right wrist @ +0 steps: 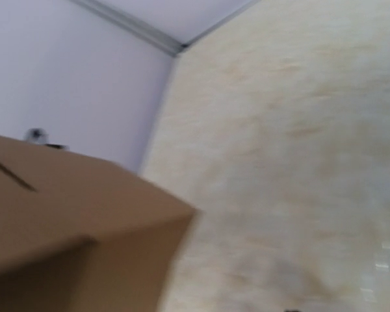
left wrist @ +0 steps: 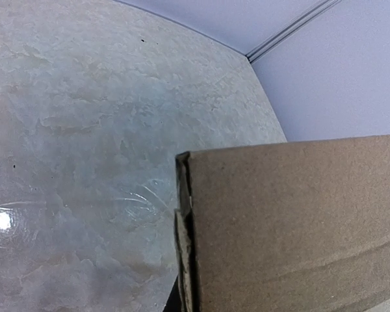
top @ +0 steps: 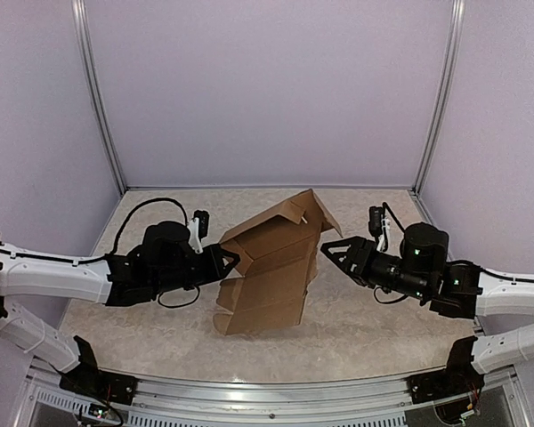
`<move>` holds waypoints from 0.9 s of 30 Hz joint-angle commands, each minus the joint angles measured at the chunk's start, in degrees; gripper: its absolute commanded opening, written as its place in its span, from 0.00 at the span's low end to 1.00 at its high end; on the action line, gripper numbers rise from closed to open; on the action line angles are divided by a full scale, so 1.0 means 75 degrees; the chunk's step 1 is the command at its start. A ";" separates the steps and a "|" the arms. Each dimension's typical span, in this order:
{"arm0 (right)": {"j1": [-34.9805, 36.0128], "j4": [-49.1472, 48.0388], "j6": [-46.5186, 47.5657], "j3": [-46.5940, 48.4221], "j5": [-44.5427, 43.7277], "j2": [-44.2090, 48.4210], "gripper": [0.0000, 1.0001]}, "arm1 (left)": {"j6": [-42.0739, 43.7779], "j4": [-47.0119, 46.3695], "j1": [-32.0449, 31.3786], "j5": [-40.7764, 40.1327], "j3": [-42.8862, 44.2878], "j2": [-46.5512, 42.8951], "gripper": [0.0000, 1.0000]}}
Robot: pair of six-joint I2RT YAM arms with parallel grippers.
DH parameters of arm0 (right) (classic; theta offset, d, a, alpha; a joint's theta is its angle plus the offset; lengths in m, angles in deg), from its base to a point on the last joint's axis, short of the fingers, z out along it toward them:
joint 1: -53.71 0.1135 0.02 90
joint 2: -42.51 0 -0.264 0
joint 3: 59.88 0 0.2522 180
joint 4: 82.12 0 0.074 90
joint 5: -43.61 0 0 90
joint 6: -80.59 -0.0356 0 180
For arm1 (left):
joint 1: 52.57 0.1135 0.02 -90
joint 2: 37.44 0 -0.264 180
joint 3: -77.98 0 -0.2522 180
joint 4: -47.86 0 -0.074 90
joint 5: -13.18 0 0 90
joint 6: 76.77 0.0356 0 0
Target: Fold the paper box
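Observation:
The paper box [top: 267,267] is a brown die-cut cardboard sheet, partly folded and standing tilted at the table's middle, with its lower edge near the table. My left gripper [top: 230,259] is at the sheet's left edge and appears shut on it. In the left wrist view the cardboard [left wrist: 292,221] fills the lower right, its folded edge right at the jaws. My right gripper [top: 327,250] is just beside the sheet's right edge, apart from it. The right wrist view is blurred and shows a cardboard corner [right wrist: 65,221] at lower left; its fingers are out of frame.
The marbled table [top: 365,329] is walled by pale panels at the back and both sides, with metal corner posts [top: 436,98]. A metal rail [top: 267,400] runs along the near edge between the arm bases.

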 commanded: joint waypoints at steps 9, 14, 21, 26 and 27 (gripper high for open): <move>-0.0043 -0.2401 -0.0379 -0.0077 0.1440 -0.0514 0.55 | 0.0076 -0.0878 0.0063 0.0622 -0.0102 0.0327 0.00; -0.0035 -0.2633 -0.0495 -0.0092 0.1530 -0.0569 0.54 | 0.0077 -0.0942 0.0063 0.0671 -0.0131 0.0360 0.00; -0.0017 -0.2799 -0.0659 -0.0067 0.1471 -0.0865 0.41 | 0.0172 -0.1023 0.0067 0.0734 -0.0113 0.0304 0.00; -0.0021 -0.2882 -0.0675 -0.0050 0.1472 -0.0940 0.29 | 0.0343 -0.1016 -0.0031 0.0728 -0.0088 0.0261 0.00; -0.0024 -0.2873 -0.0667 -0.0049 0.1473 -0.0935 0.26 | 0.0374 -0.0988 -0.0044 0.0695 -0.0078 0.0256 0.00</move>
